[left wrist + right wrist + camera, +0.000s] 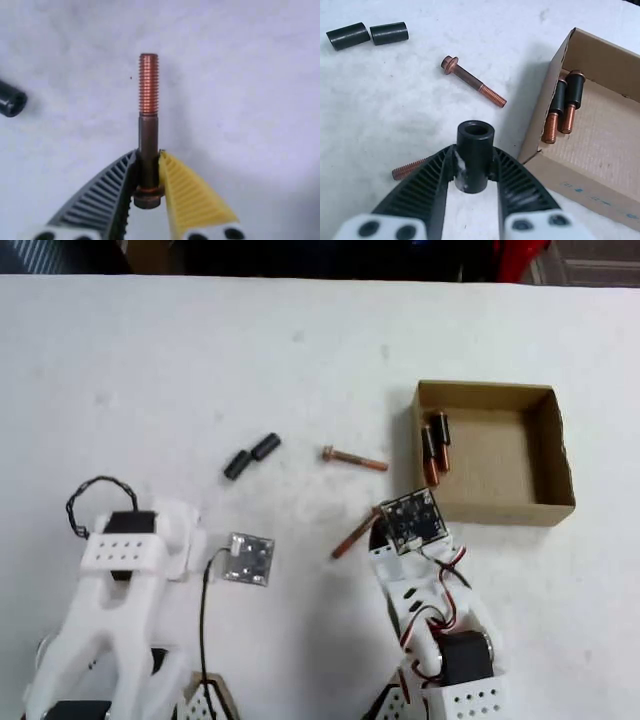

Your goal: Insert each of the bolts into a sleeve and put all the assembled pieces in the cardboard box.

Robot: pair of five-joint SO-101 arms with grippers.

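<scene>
Left end effector (148,155) clenched on copper bolt (148,90), smooth shank, threaded tip, right end effector (475,152) grasping black tubular sleeve (475,135), cardboard box (505,510) right of frame, two assembled pieces (433,445) inside

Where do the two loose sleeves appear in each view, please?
High view: the sleeves lie end to end, left of the loose bolt.
Right wrist view: the sleeves lie beyond the loose bolt, on its side away from the box.
Left wrist view: one sleeve end beside the held bolt in the left claw, probably one of the pair.
Shared landmark: the loose bolt, high and right wrist views.
</scene>
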